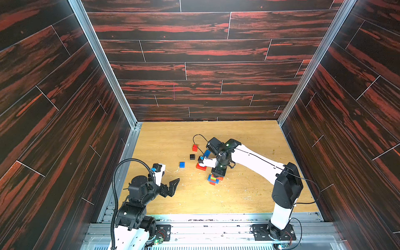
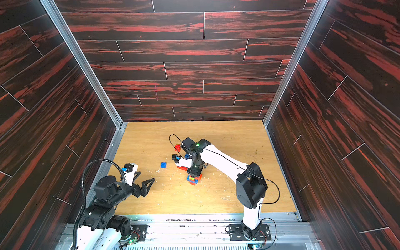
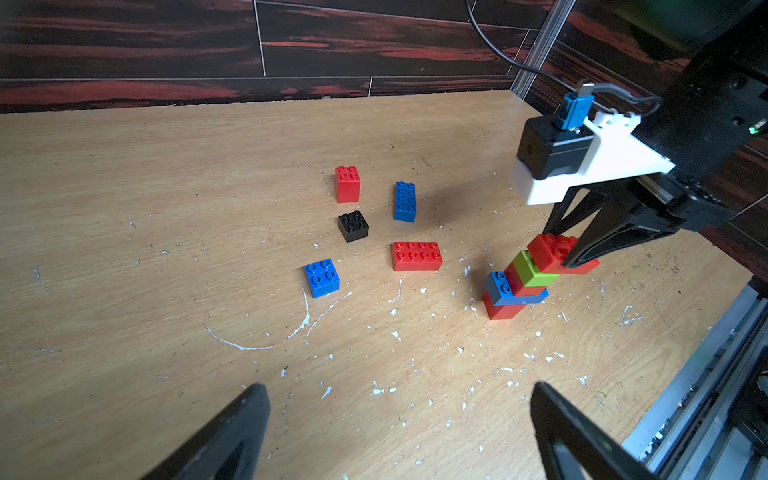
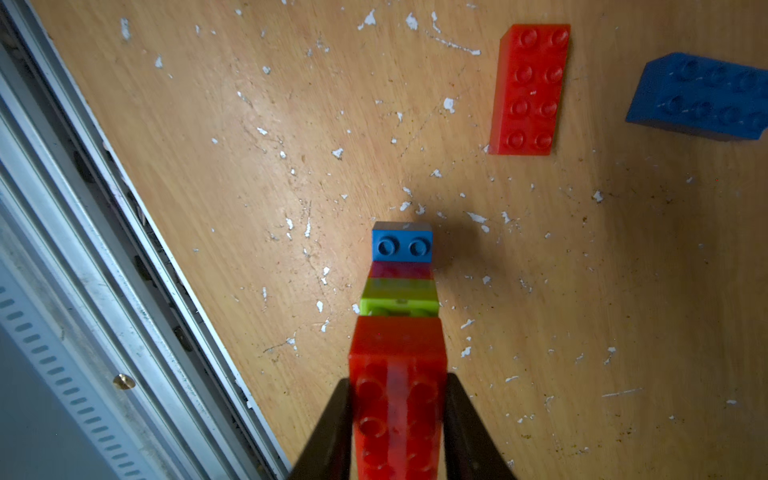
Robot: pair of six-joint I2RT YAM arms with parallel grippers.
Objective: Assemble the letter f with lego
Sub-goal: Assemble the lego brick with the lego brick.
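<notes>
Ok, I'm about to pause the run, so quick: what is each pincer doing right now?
Left pincer: open, holding nothing.
Right pincer: closed on the red oblong brick at the top of the stack.

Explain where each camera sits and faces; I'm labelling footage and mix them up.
Both top views: high above the arm bases, looking down at the wooden table; left arm, right arm show.
Left wrist: on the left arm, facing across the table to the stacked plastic lego tower; open left tool shows.
Right wrist: on the right arm, looking down the tower; right tool grips its topmost red studded brick.
Shared: both wrist views show the tower and a loose red oblong brick.
</notes>
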